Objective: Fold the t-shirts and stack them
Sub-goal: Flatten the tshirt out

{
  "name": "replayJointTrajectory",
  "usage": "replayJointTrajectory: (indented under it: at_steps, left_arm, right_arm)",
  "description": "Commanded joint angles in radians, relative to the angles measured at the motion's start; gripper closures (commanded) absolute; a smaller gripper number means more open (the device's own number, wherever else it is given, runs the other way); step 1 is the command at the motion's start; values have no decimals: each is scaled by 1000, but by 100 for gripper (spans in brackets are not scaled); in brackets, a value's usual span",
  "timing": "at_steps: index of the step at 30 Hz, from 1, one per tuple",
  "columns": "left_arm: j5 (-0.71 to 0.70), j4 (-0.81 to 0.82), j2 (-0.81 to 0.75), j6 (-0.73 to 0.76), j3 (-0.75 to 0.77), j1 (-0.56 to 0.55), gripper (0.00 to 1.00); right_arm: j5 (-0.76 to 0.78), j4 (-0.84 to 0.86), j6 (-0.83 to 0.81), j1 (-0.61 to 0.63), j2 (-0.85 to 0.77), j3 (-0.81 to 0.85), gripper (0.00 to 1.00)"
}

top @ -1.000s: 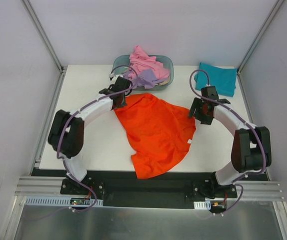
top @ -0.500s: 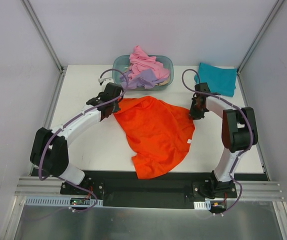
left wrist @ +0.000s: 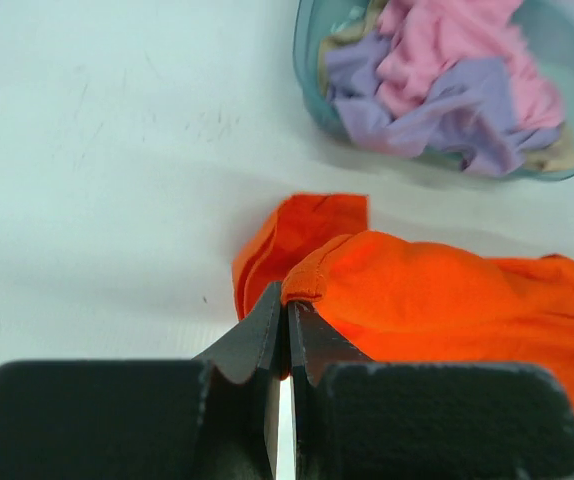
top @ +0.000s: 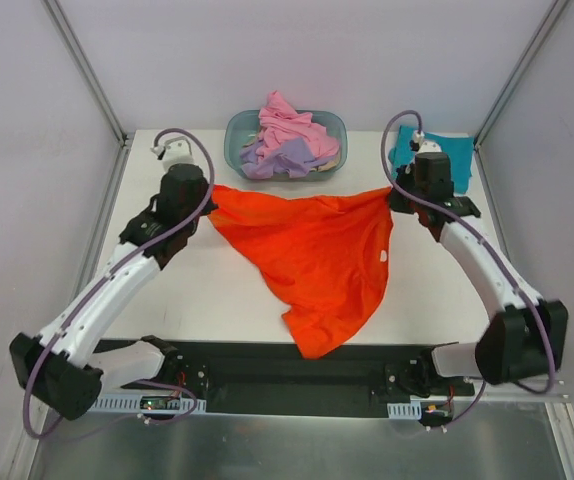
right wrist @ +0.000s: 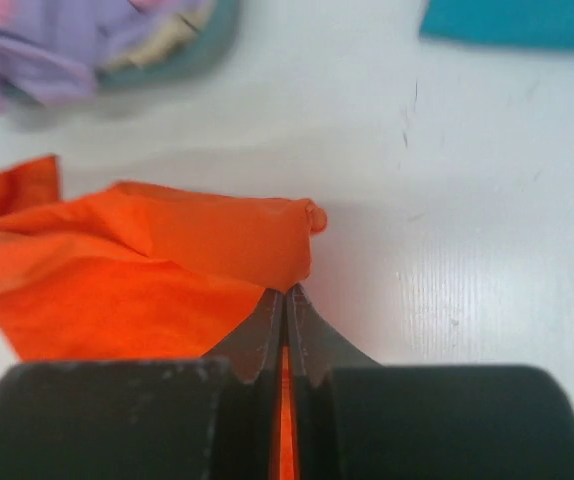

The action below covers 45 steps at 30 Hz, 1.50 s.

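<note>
The orange t-shirt [top: 317,255] hangs stretched between both grippers, its top edge taut and its lower part trailing toward the table's near edge. My left gripper [top: 210,196] is shut on the shirt's left corner [left wrist: 307,285]. On the right, my right gripper [top: 394,196] is shut on the shirt's other corner [right wrist: 277,255]. A folded teal t-shirt [top: 437,155] lies at the back right. Pink [top: 287,120] and lavender [top: 287,155] t-shirts are heaped in the tub.
The translucent blue-grey tub [top: 237,128] stands at the back middle of the white table [top: 187,290]. Grey walls enclose the table on three sides. A black rail with the arm bases runs along the near edge.
Both arms have swung outward and back, pulling the orange t-shirt's top edge straight. The right gripper has closed on the shirt's right corner; one second ago it stood open beside the cloth.
</note>
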Motion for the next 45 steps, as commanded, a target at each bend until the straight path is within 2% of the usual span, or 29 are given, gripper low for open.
replayJointTrajectory:
  at_steps: [1, 3, 7, 8, 10, 11, 15, 20, 24, 27, 28, 30, 31, 33, 34, 35, 36, 37, 38, 39, 40, 41, 42, 43, 44, 45]
  left_arm:
    - [25, 19, -187, 76, 65, 4, 100]
    - [25, 28, -283, 79, 102, 4, 100]
    - [163, 111, -441, 129, 125, 4, 100]
    - [233, 131, -487, 134, 132, 4, 100]
    - [307, 138, -523, 142, 169, 4, 100]
    - [376, 151, -550, 146, 183, 4, 100]
    - [468, 166, -593, 154, 266, 4, 100]
    - [481, 175, -610, 179, 317, 4, 100]
    - [375, 175, -583, 177, 317, 4, 100]
    - [146, 172, -512, 154, 281, 4, 100]
    - [28, 171, -448, 154, 274, 4, 100]
    - [-89, 166, -370, 165, 246, 4, 100]
    - [-201, 165, -280, 166, 238, 4, 100]
    - [-271, 154, -181, 163, 217, 25, 99]
    - [-281, 143, -81, 148, 211, 45, 100]
    - [-259, 117, -30, 102, 196, 76, 96]
    - [-251, 108, 21, 73, 191, 134, 93]
    - [-255, 71, 137, 27, 198, 160, 89]
    - [-198, -8, 194, -23, 253, 180, 69]
    - [-162, -57, 250, -38, 290, 195, 47]
    - [-139, -97, 338, -53, 329, 205, 27]
    - [-112, -122, 368, -55, 373, 205, 3]
    - [-64, -142, 385, -49, 378, 205, 1]
    - [-56, -142, 387, -55, 370, 203, 1]
    - [-52, -142, 376, -65, 334, 205, 1]
    - [-51, -142, 364, -79, 309, 205, 1]
  right_arm:
    - [87, 63, -101, 35, -253, 41, 99]
    - [100, 44, -119, 40, -369, 87, 99]
    - [75, 9, -156, 44, -529, 156, 99]
    - [55, 9, -156, 44, -555, 165, 99]
    - [22, -6, -184, 46, -616, 217, 99]
    - [6, -19, -193, 46, -632, 239, 99]
    - [-57, -91, -208, 46, -673, 391, 99]
    - [-66, -129, -239, 44, -690, 516, 99]
    - [-5, -148, -270, 46, -655, 543, 99]
    - [95, -155, -288, 46, -588, 506, 99]
    - [154, -167, -291, 46, -566, 489, 99]
    - [217, -169, -290, 44, -490, 424, 99]
    - [260, -169, -282, 41, -461, 402, 99]
    - [259, -177, -242, 17, -355, 333, 96]
    - [232, -181, -210, 2, -313, 310, 94]
    - [218, -187, -149, -31, -277, 282, 93]
    - [207, -189, -113, -44, -244, 256, 86]
    - [205, -186, -83, -54, -167, 203, 80]
    - [195, -181, -58, -71, -129, 185, 73]
    - [170, -175, -47, -75, -83, 175, 46]
    - [173, -184, -41, -77, -19, 175, 31]
    - [176, -200, -38, -77, 10, 178, 22]
    - [176, -226, -39, -77, 23, 179, 8]
    - [178, -227, -39, -77, 27, 173, 4]
    - [170, -221, -39, -78, 11, 138, 1]
    - [157, -203, -38, -78, -1, 118, 3]
